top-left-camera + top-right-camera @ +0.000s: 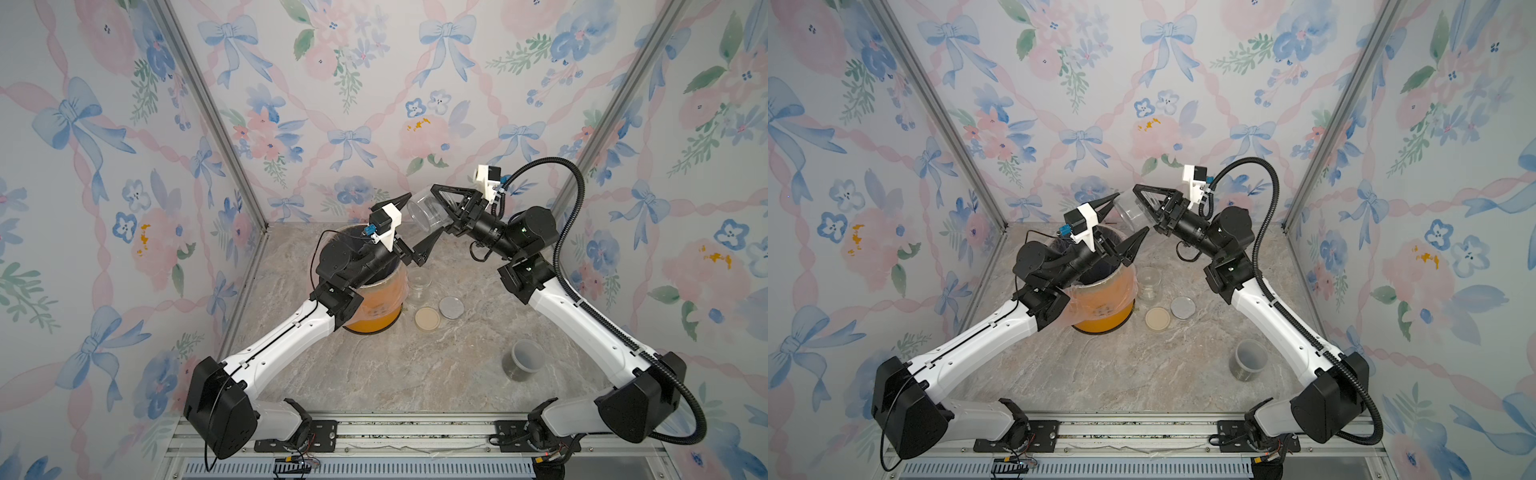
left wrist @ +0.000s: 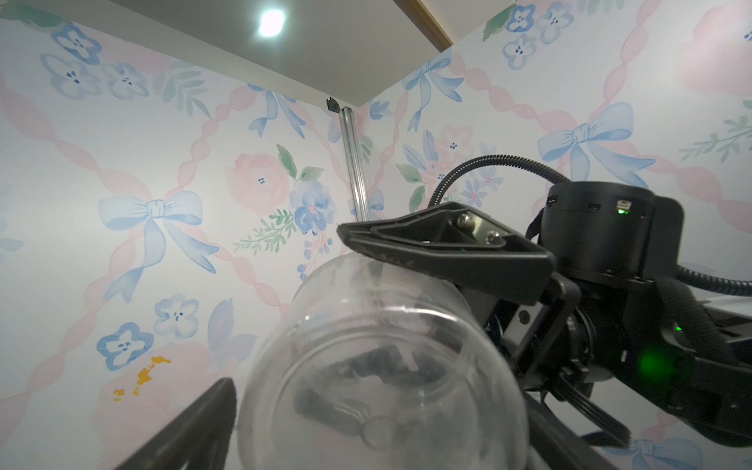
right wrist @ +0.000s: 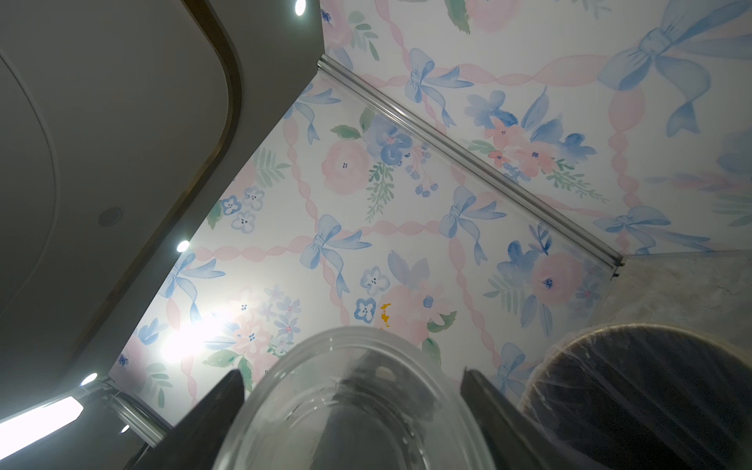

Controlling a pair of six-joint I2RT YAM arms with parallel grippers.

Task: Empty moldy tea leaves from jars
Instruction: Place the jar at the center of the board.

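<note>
Three jars, all in different states. The held jar [image 1: 426, 216] is up in the air over the back of the table [image 1: 374, 374], just off to the side of the orange plastic-lined bin [image 1: 376, 311]. The right pincer [image 3: 354, 390] is clamped across its sides, and the glass is clear enough that the wallpaper shows right through it. It's tipped well over, with its long axis running from the right pincer toward the left arm. Honestly can't tell which end is the mouth. The left pincer [image 1: 1133, 211] is spread wide, fingers either side of the jar's near end. The bin sits under the left arm and looks dark inside. Just beside it stands the open jar [image 1: 419, 284], upright, clear glass. A beige lid [image 1: 427, 318] and a silver lid [image 1: 451, 307] lie flat next to each other nearby. Well apart, by the right arm, the lidded jar [image 1: 523, 360] stands upright under its grey lid [image 1: 528, 353], with dark tea leaves [image 1: 514, 374] showing through the wall.
</note>
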